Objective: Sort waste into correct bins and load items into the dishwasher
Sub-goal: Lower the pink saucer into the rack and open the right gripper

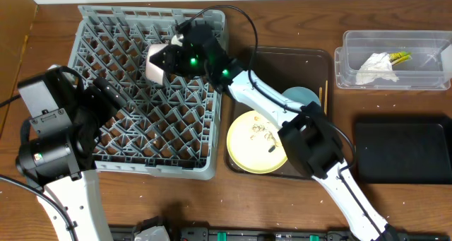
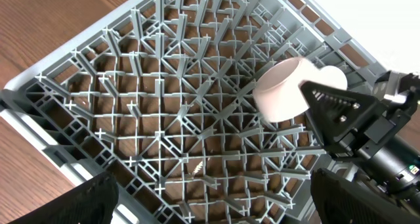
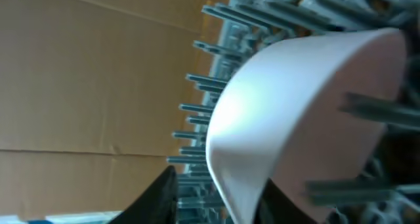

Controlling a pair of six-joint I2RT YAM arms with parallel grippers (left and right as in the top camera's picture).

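Right gripper reaches over the far part of the grey dish rack on the left of the counter. Its jaws straddle the rim of the pinkish-white bowl. In the right wrist view the jaws are partly apart and the near finger stands clear of the bowl wall with rack pegs showing in the gap, so no firm grip. The bowl is tipped on its side among the pegs, toward the rack's far edge, with its opening facing the rack's right side. Left gripper hovers above the near-left part of the rack, jaws wide open, nothing between them, well apart from the bowl. Dark brown tray is just right of the rack. The yellow plate sits on the tray's near end with pale crumbs on it. The right arm crosses over part of the plate. The light-blue bowl is on the tray behind the plate, and the chopsticks lie along the tray's right edge. Clear tub at far right holds the white napkin and the snack wrapper, which touch each other. Black bin sits in front of the tub; I cannot tell its contents.
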